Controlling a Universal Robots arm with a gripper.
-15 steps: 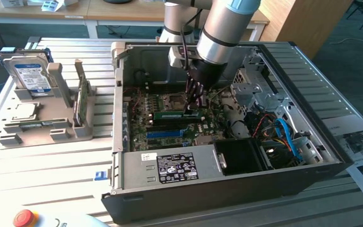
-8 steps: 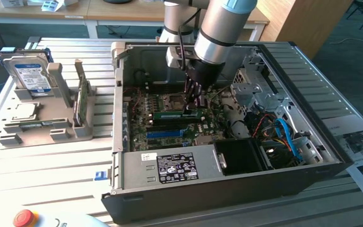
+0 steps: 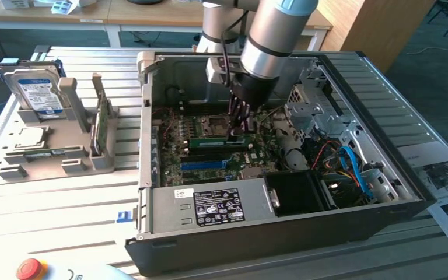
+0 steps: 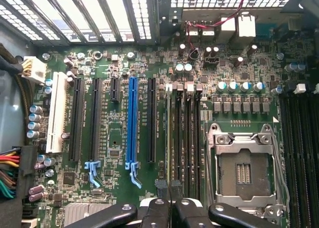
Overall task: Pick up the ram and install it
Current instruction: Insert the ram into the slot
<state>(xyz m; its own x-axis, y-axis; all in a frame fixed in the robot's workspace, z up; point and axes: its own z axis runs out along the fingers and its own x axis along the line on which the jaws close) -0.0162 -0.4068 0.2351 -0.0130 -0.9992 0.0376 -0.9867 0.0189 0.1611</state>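
step: install | tool [image 4: 169,200] nearly closed, pinching ram [image 3: 214,140] | ram picked up, edge down at memory slots [image 4: 187,133] beside CPU socket [image 4: 244,169] | seating unconfirmed, not released

Open computer case [image 3: 286,233], blue-labelled hard drive [image 3: 37,90] in grey rack [image 3: 53,160], red button [image 3: 31,268]

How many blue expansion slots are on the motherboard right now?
1. The blue slot sits among black slots on the motherboard. The gripper covers a strip of the board, so another could be hidden there.
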